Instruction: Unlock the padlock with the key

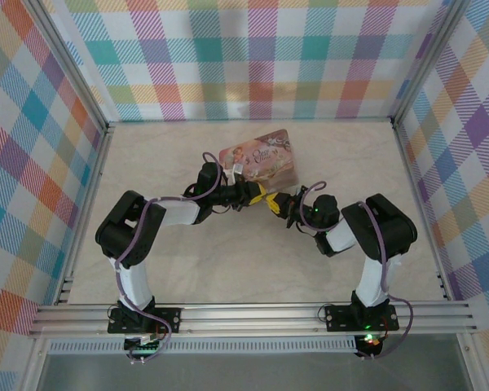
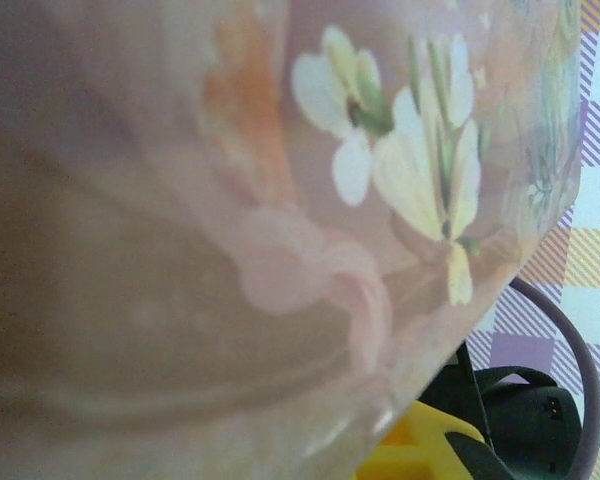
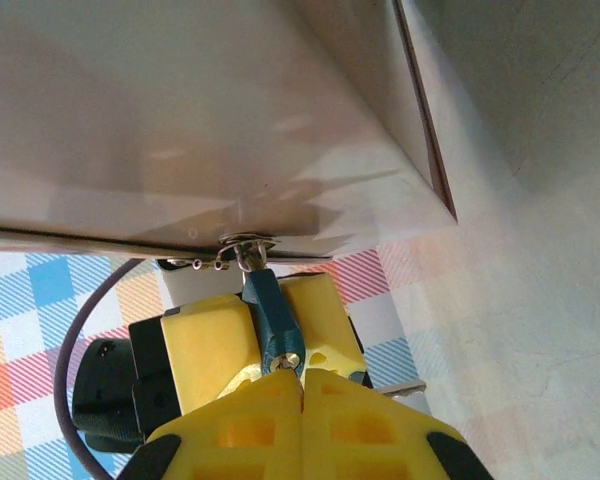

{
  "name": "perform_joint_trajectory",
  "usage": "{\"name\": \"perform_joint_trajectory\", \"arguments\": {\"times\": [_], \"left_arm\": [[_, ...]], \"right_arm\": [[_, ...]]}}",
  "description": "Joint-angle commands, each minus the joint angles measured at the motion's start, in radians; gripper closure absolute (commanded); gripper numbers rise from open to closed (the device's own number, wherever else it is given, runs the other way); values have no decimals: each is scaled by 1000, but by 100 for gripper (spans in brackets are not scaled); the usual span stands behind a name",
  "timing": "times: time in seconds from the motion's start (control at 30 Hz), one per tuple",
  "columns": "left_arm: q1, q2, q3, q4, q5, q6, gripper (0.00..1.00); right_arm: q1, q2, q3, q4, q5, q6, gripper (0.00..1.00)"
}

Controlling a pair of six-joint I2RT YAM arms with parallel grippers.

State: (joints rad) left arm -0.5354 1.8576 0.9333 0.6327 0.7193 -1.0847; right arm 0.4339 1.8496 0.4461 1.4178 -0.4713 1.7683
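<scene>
- The right claw (image 3: 300,385) has its yellow fingers pressed together, with the tips right at the bright keyhole end of the padlock (image 3: 270,315). I can't tell whether anything is pinched between them.
- A thin grey sliver that I take for the key (image 3: 405,387) pokes out beside that claw's finger, off to one side of the keyhole. If that is the key, a push now would jam fingertip against lock instead of blade into slot.
- The left claw (image 1: 262,195) is clamped on the padlock's body, which hangs from the hasp (image 3: 245,243) of the pink tin (image 2: 280,250). A hard twist from either claw could pop the little lock out of that grip or strain the hasp.
- The tin looks loose on the desk (image 1: 187,269), so a tug might drag it along.
- The two claws crowd each other nose to nose, and a purple cable (image 3: 75,330) loops just beside them, where I reckon it could snag.
</scene>
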Motion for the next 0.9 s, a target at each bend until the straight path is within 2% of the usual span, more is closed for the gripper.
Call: {"name": "perform_joint_trajectory", "arguments": {"times": [0.0,0.07,0.2,0.33,0.4,0.53,0.63,0.7,0.77,0.87], "left_arm": [[-106,-16,22,75,187,-12,96],[-122,-18,25,79,190,-14,97],[-126,-23,28,63,192,-5,97],[-103,-41,30,-36,142,44,97],[-77,-50,30,-112,110,89,97],[-37,-54,42,-233,61,146,97],[-31,-45,64,-277,42,164,96],[-31,-37,78,-287,41,165,95],[-31,-35,86,-295,39,162,95],[-32,-44,94,-324,30,172,94]], "right_arm": [[12,17,60,-55,149,17,100],[13,10,70,-72,181,25,100],[16,30,124,-82,151,47,98],[3,30,95,-86,113,17,83],[-14,17,53,-98,81,-21,81],[-57,-61,-40,-176,15,-118,70],[-82,-173,-77,-349,-40,-243,65],[-90,-273,-84,-532,-55,-350,63],[-92,-403,-56,-814,-48,-513,63],[-86,-578,18,-1212,28,-754,64]]}}
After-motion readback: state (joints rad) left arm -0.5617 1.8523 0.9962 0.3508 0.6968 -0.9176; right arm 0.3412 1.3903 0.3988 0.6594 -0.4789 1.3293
